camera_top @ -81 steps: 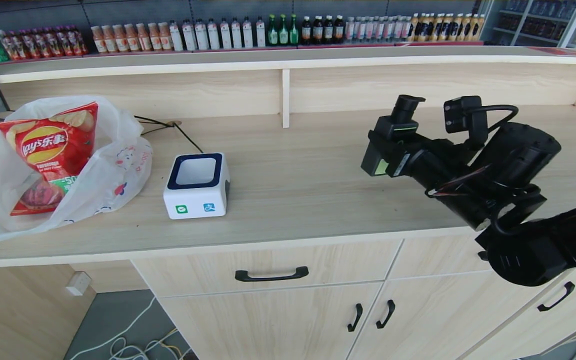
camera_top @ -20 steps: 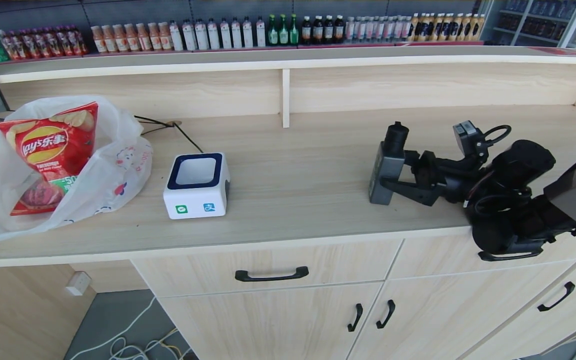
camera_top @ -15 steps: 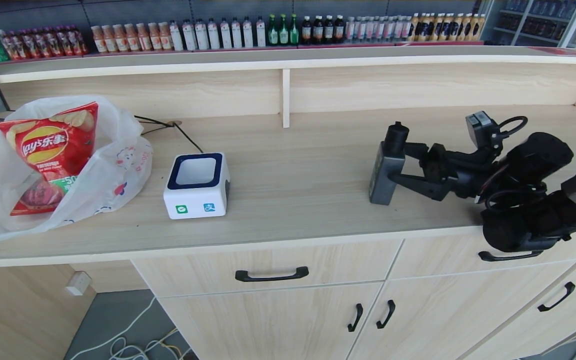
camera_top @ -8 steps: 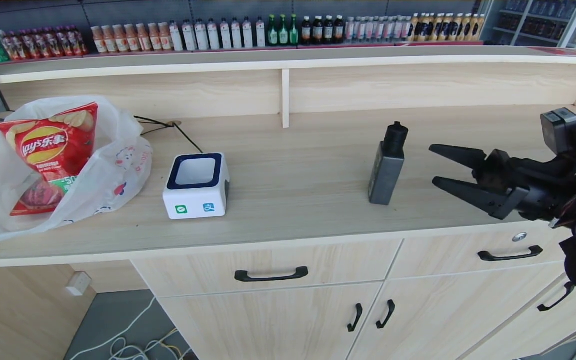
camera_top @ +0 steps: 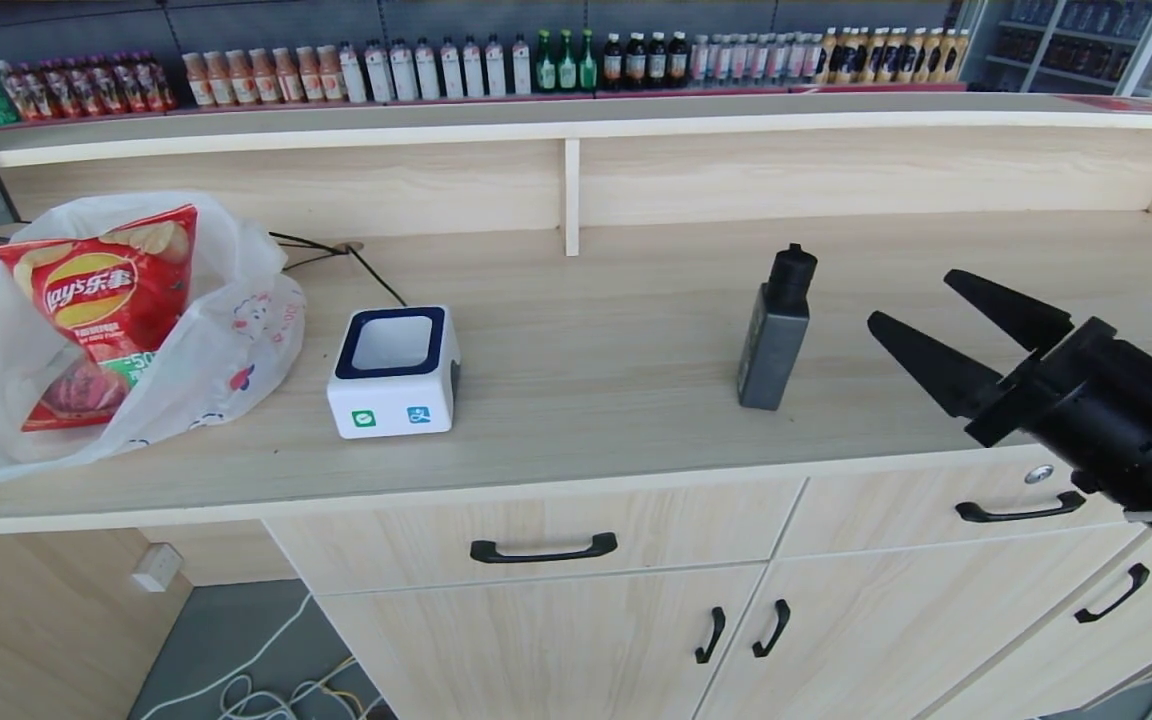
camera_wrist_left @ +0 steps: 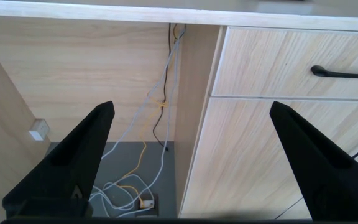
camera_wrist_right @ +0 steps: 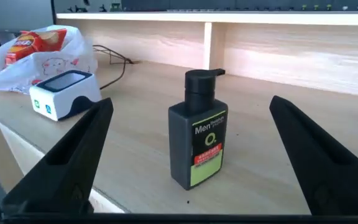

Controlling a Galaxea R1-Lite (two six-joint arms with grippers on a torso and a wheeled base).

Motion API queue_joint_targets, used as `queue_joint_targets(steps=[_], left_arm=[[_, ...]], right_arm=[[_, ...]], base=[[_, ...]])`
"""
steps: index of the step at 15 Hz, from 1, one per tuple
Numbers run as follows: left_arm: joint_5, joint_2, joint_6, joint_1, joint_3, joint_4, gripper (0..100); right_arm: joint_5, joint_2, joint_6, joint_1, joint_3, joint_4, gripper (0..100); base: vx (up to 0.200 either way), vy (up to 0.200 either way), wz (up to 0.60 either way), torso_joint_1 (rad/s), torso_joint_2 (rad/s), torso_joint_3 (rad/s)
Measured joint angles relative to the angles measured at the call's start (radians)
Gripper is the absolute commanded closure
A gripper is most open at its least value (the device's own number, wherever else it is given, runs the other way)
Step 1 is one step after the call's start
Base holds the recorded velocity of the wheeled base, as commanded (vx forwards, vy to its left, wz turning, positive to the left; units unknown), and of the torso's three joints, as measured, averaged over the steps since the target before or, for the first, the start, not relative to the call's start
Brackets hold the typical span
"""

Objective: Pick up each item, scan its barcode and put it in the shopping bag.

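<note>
The right gripper (camera_top: 909,297) is spread wide and holds nothing; the dark pump bottle (camera_top: 774,340) stands upright on the counter (camera_top: 586,330) just ahead of its fingertips, touching neither. Beyond the bottle, farther from this gripper, sit the scanner (camera_top: 394,370) and the shopping bag (camera_top: 246,330). The left gripper (camera_wrist_left: 191,106) is likewise wide open and empty, facing the cabinet front (camera_wrist_left: 260,62).

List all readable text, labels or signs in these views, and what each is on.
"Men": front label of the dark pump bottle.
"50": green band on the red crisp bag, partly covered by bag film.
The crisp bag also carries a round brand logo.
Pump bottle's lower label lines: too small to read.
Scanner: one green and one blue icon, no words.
Shopping bag print and shelf bottles labels: too small to read.
</note>
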Motion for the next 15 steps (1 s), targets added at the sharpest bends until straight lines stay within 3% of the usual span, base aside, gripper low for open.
queue_joint_targets(steps=[4, 5, 8, 15], left_arm=[[0.0, 0.0, 0.0, 0.001, 0.0, 0.0, 0], [0.0, 0.0, 0.0, 0.001, 0.0, 0.0, 0], [0.0, 0.0, 0.0, 0.0, 0.0, 0.0, 0], [0.001, 0.0, 0.0, 0.001, 0.0, 0.0, 0]], right_arm=[[-0.6, -0.036, -0.073, 0.279, 0.027, 0.099, 0], [-0.689, -0.039, -0.081, 0.336, 0.029, 0.145, 0], [-0.805, -0.022, -0.086, 0.399, -0.023, 0.236, 0], [-0.868, 0.103, -0.094, 0.48, -0.154, 0.206, 0]], base=[[0.0, 0.0, 0.0, 0.0, 0.0, 0.0], [0.0, 0.0, 0.0, 0.0, 0.0, 0.0], [0.0, 0.0, 0.0, 0.0, 0.0, 0.0], [0.0, 0.0, 0.0, 0.0, 0.0, 0.0]])
